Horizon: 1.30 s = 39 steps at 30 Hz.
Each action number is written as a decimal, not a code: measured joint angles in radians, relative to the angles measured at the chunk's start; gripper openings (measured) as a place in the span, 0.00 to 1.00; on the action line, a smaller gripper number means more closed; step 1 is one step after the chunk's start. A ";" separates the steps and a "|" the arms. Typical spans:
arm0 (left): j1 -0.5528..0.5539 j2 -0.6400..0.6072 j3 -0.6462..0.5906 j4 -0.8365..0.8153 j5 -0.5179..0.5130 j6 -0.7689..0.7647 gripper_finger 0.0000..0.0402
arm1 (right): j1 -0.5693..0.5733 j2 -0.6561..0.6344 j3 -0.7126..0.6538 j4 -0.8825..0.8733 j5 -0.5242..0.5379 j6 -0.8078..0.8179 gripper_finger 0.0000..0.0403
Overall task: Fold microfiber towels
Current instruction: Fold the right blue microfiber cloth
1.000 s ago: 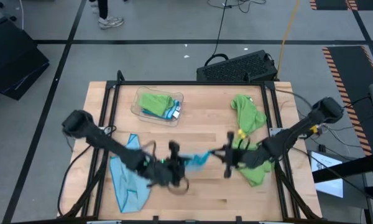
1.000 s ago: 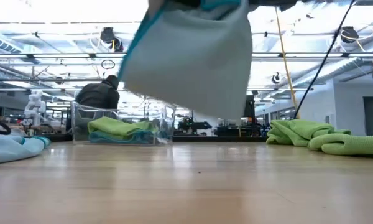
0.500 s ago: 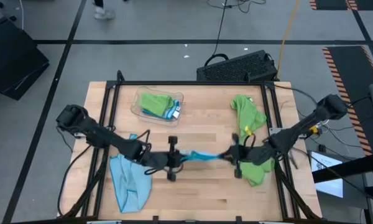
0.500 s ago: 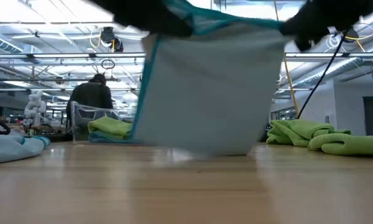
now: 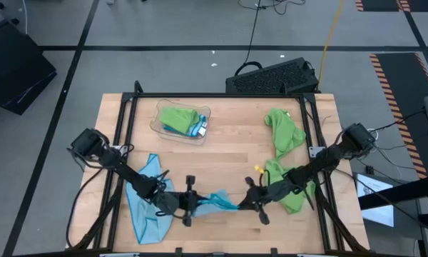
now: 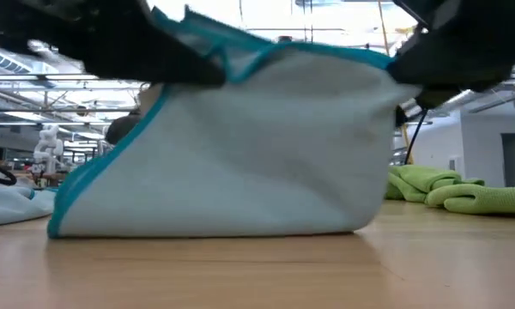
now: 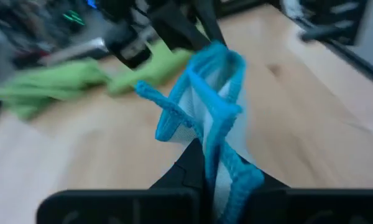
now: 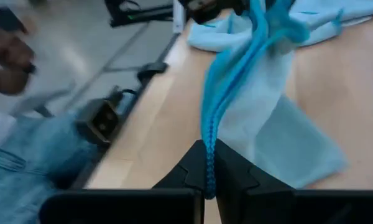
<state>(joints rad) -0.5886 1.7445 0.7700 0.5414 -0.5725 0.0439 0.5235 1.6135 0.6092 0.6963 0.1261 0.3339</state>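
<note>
Blue towel (image 5: 217,200) betw both grippers' fingers

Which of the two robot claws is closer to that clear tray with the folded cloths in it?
The left gripper is nearer. It sits toward the table's front edge, almost straight out from the clear tray. The right gripper is as far forward but well off to the side. Both pinch one blue towel.

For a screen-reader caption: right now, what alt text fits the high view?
Two robot arms hold a light blue towel stretched between the left gripper and the right gripper above a wooden table. Green towels lie at right.
</note>
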 joint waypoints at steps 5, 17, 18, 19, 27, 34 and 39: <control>0.056 -0.074 0.000 -0.031 -0.079 0.148 0.02 | -0.066 -0.110 0.056 -0.202 0.101 -0.091 0.03; 0.260 -0.165 0.000 -0.047 0.199 0.098 0.02 | -0.127 -0.410 0.056 -0.604 0.346 -0.050 0.03; 0.255 -0.149 0.002 -0.055 0.200 0.080 0.02 | -0.117 -0.404 0.053 -0.598 0.344 -0.043 0.03; 0.247 -0.135 0.001 -0.081 0.198 0.063 0.03 | -0.109 -0.393 0.052 -0.594 0.342 -0.034 0.03; 0.136 -0.021 -0.001 -0.101 0.167 -0.037 0.02 | -0.043 -0.146 0.041 -0.431 0.171 0.089 0.03; 0.021 0.027 -0.002 -0.097 0.157 -0.105 0.03 | -0.010 0.069 0.088 -0.108 -0.031 0.097 0.03; -0.074 0.026 -0.001 -0.146 0.052 -0.138 0.03 | -0.022 0.110 0.181 -0.195 -0.051 0.063 0.03</control>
<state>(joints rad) -0.6626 1.7702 0.7692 0.3950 -0.5207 -0.0943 0.5013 1.7232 0.7899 0.5009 0.0754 0.3966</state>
